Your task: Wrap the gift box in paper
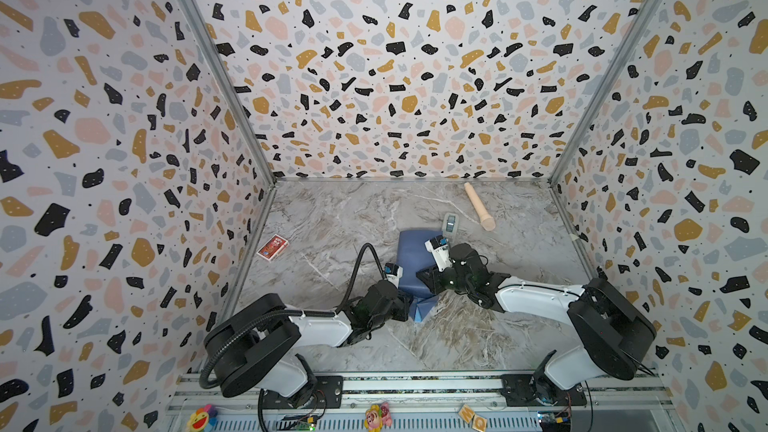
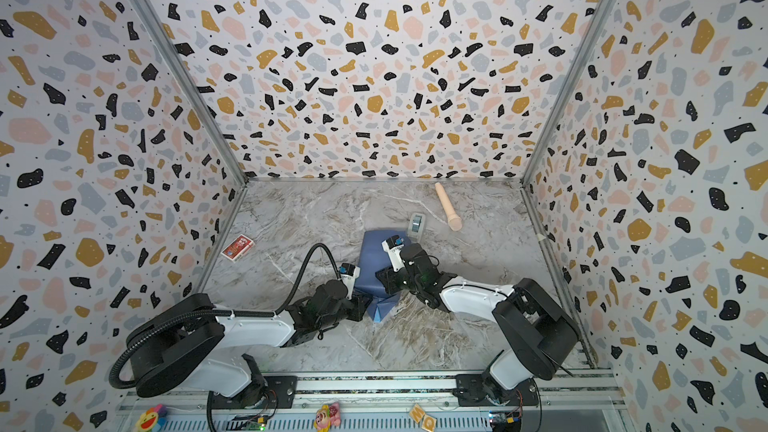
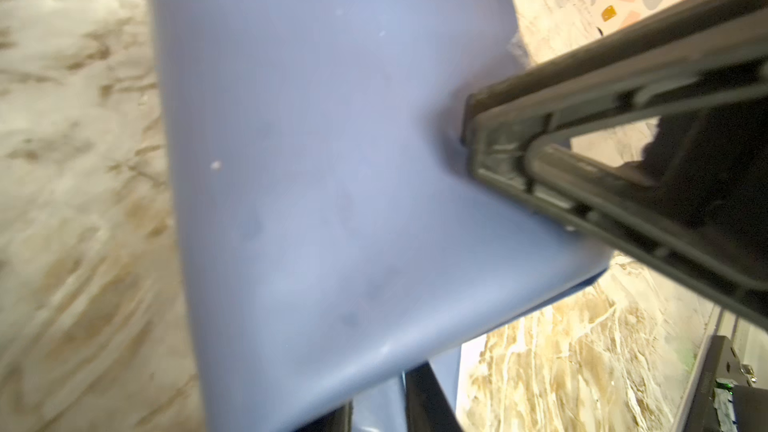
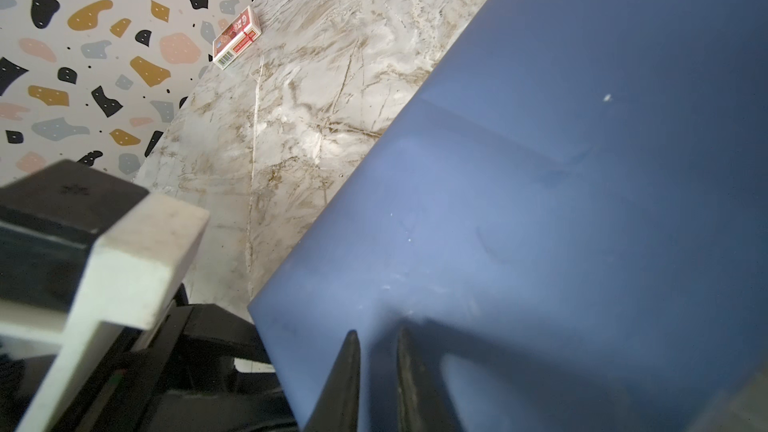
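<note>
The paper (image 1: pixel 409 259) lies draped over a boxy shape at the middle of the marble table, dull blue face up; the gift box is hidden beneath it. A lighter blue flap (image 1: pixel 420 309) sticks out at the near edge. My right gripper (image 1: pixel 422 275) reaches in from the right and is shut on the paper (image 4: pixel 540 201) near its near edge, where a crease rises at the right gripper (image 4: pixel 376 338). My left gripper (image 1: pixel 411 305) sits at the near left corner. In the left wrist view the paper (image 3: pixel 311 160) covers the tips of the left gripper (image 3: pixel 382 409), whose fingers stand slightly apart with paper between them.
A small red card pack (image 1: pixel 272 248) lies by the left wall. A grey tape dispenser (image 1: pixel 449 224) stands just behind the paper, and a beige cylinder (image 1: pixel 478 206) lies at the back right. Patterned walls close in three sides. The two grippers are close together.
</note>
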`<action>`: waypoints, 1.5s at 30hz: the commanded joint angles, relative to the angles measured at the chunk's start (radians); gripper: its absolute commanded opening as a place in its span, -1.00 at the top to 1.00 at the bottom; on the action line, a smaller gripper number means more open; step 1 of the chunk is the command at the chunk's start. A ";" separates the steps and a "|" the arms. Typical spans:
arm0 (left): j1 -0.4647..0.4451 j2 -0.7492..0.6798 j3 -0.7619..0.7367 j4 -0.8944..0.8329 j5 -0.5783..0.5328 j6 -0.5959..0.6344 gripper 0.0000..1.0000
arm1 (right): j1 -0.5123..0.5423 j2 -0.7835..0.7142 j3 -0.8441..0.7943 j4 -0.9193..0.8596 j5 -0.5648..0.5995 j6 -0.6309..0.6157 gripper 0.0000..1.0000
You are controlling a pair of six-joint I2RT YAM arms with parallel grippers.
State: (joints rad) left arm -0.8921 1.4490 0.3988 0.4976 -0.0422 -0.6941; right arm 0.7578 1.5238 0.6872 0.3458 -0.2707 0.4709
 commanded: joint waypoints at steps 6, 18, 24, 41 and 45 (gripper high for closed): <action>0.005 0.040 -0.012 -0.002 -0.008 0.021 0.72 | 0.015 0.002 -0.044 -0.140 -0.017 0.002 0.63; -0.004 -0.035 -0.044 -0.012 0.004 0.022 0.50 | 0.014 0.005 -0.043 -0.141 -0.016 0.005 0.63; -0.004 -0.214 -0.111 -0.059 -0.046 0.010 0.34 | 0.014 0.007 -0.041 -0.140 -0.016 0.004 0.63; -0.004 0.009 0.020 0.051 -0.013 0.029 0.70 | 0.014 -0.003 -0.041 -0.145 -0.016 0.003 0.63; -0.003 0.043 0.050 0.062 -0.010 0.028 0.71 | 0.014 -0.008 -0.043 -0.148 -0.014 0.003 0.63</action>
State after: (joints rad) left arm -0.8932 1.4784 0.4210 0.4984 -0.0555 -0.6800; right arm 0.7578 1.5219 0.6834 0.3511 -0.2684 0.4709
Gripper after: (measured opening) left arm 0.149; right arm 0.184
